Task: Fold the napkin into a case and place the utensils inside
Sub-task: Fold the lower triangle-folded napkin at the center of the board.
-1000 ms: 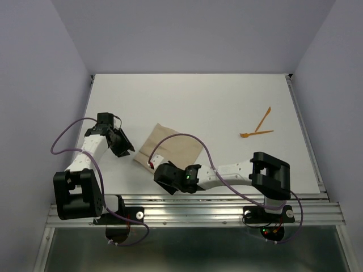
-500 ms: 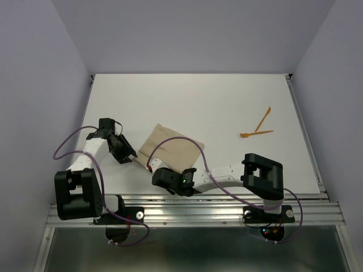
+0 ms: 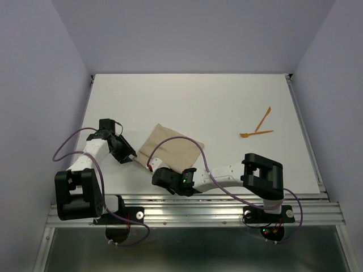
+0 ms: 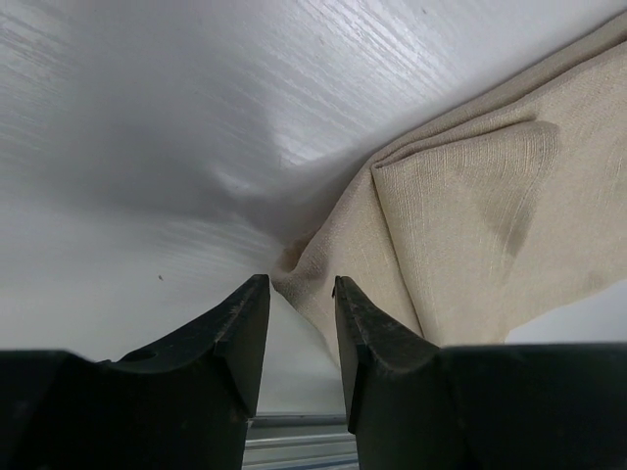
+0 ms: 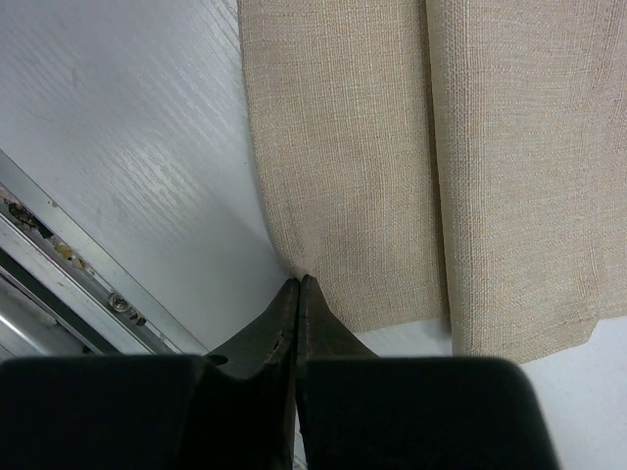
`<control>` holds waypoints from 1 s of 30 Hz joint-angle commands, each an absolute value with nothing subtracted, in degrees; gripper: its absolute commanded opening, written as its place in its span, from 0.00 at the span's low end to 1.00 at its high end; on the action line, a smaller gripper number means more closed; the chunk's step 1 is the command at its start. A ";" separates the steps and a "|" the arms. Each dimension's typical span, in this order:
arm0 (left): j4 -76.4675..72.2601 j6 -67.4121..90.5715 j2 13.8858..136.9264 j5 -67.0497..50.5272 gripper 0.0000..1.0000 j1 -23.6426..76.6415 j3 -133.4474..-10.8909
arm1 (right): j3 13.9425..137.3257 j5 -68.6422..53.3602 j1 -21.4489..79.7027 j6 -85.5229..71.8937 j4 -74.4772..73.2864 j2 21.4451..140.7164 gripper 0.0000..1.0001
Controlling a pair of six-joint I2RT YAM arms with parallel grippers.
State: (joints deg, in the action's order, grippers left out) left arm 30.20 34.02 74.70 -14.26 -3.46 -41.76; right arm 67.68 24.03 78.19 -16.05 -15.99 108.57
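1. On the white table [image 3: 198,96], seen from above, the napkin [image 3: 173,148] lies flat toward the near-left part of the surface. It is a tan, slanted four-sided patch, folded over on itself.
2. At the napkin's 8 o'clock corner sits the left gripper [image 3: 130,154], reaching in from 9 o'clock.
3. In the left wrist view the left gripper [image 4: 299,284] has its two black fingers [image 4: 235,338] apart with a narrow gap between them. A layered corner of the napkin [image 4: 470,206] lies right at the mouth of that gap. The cloth there is creased and doubled, with one flap lying over another.
4. At the napkin's 6 o'clock edge, close to a different corner, is the right gripper [image 3: 153,166], its arm stretching across from 4 o'clock.
5. In the right wrist view the right gripper [image 5: 297,281] has its fingers pressed fully together. Their tips touch the near edge of the napkin [image 5: 343,166]. Whether any cloth is caught between them cannot be told. A straight fold line runs up the cloth to the right of the tips, and the metal rail [image 5: 59,255] of the table's near edge shows at 8 o'clock.
6. The utensils [image 3: 256,134] lie well apart from the napkin, off at its 2 o'clock. They are two thin orange pieces, one nearly level and the other [image 3: 263,119] slanting up to 1 o'clock. Neither gripper is near them.
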 commanded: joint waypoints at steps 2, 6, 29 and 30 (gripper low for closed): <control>28.04 34.98 76.11 -12.48 0.41 -2.90 -41.31 | 68.55 26.10 78.40 -16.00 -14.59 108.72 0.01; 26.46 35.24 77.43 -12.74 0.36 -2.29 -40.61 | 68.47 26.02 78.40 -16.00 -14.59 108.54 0.01; 26.89 35.68 77.52 -18.45 0.00 -1.93 -45.61 | 67.24 26.72 74.36 -14.41 -12.92 99.59 0.01; 26.89 35.68 78.04 -18.81 0.00 -1.93 -46.05 | 67.15 25.76 74.36 -14.33 -12.83 99.32 0.01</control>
